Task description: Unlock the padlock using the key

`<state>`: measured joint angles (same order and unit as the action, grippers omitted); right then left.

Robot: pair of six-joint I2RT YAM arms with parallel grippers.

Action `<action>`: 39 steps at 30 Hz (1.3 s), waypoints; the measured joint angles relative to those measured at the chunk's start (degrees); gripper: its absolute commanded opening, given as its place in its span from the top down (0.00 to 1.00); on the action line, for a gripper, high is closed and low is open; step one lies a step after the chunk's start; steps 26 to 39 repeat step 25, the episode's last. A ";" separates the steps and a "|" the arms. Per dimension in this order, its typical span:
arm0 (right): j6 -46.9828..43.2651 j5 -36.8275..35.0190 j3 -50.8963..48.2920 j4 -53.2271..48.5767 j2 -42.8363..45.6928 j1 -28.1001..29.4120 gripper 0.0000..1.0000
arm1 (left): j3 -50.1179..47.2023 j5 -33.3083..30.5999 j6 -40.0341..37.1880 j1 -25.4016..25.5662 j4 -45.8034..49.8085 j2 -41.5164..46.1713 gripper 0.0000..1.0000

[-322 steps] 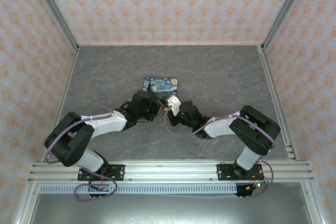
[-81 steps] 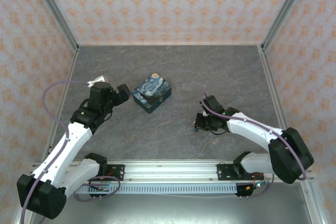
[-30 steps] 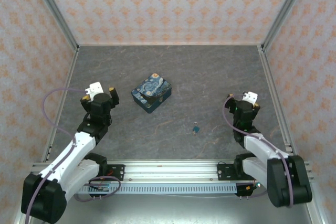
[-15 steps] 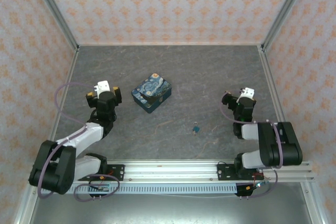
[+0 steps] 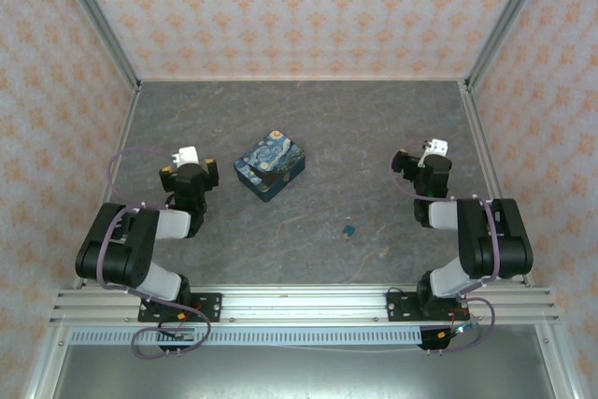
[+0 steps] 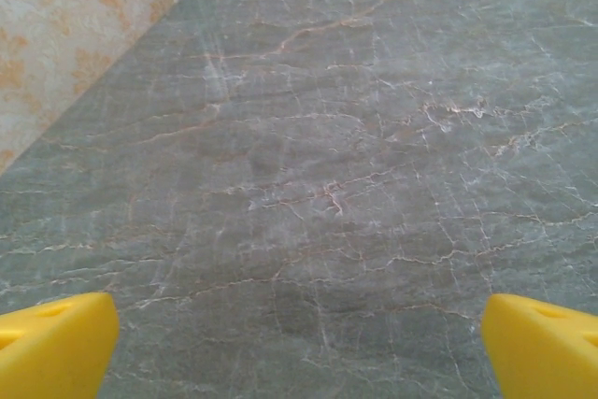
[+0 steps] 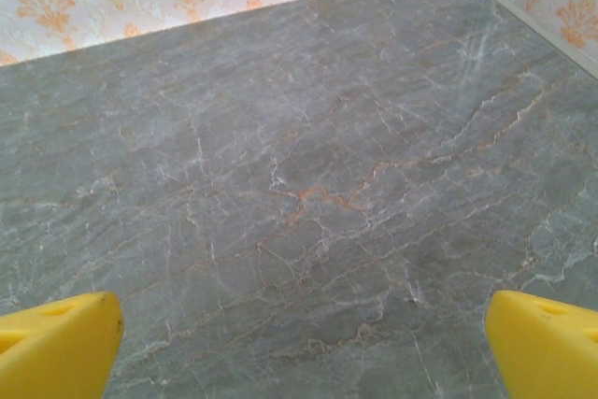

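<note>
Padlock (image 5: pixel 348 228) lies on the tabletop (image 5: pixel 374 119) toward the near edge, well apart from the painted box (image 5: pixel 270 165). Key too small to make out. Left claw (image 5: pixel 189 170) and right claw (image 5: pixel 422 162) both spread wide, empty. Padlock judged light, hard, slippery; pinch the body's flat sides.

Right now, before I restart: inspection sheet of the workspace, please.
Surface: grey veined tabletop, no spills seen.
Job's things: padlock lies on the table near the front, between the arms, not held; key too small to make out.
Clutter: painted box, behind and left of the padlock, apart from it.
Grippers: left gripper and right gripper sit out at the sides, jaws wide open, empty.
Cables: purple cables loop at the bases; none near the padlock.
Surroundings: patterned walls on three sides, aluminium frame at the front.
</note>
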<state>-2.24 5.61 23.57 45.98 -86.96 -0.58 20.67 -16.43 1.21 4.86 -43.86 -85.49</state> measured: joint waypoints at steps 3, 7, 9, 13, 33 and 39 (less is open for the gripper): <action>0.00 0.00 0.00 -0.57 0.00 0.00 0.01 | 1.49 1.16 0.00 -0.04 -0.15 -0.28 0.00; 0.00 0.00 0.00 -0.87 0.00 0.00 0.01 | 2.01 1.77 0.02 -0.04 -0.15 -0.26 0.00; 0.00 -0.02 0.00 -1.05 0.00 0.00 0.01 | 2.01 2.14 0.00 -0.04 -0.13 -0.26 0.00; -0.02 -0.24 0.00 -1.18 0.00 0.04 0.01 | 2.01 2.43 0.00 -0.04 -0.13 -0.28 0.00; -0.02 -0.92 0.00 -1.62 0.00 0.07 0.01 | 2.01 2.54 0.00 -0.04 -0.13 -0.28 0.00; -0.02 -0.92 0.00 -1.62 0.00 0.07 0.01 | 2.01 2.54 0.00 -0.04 -0.13 -0.28 0.00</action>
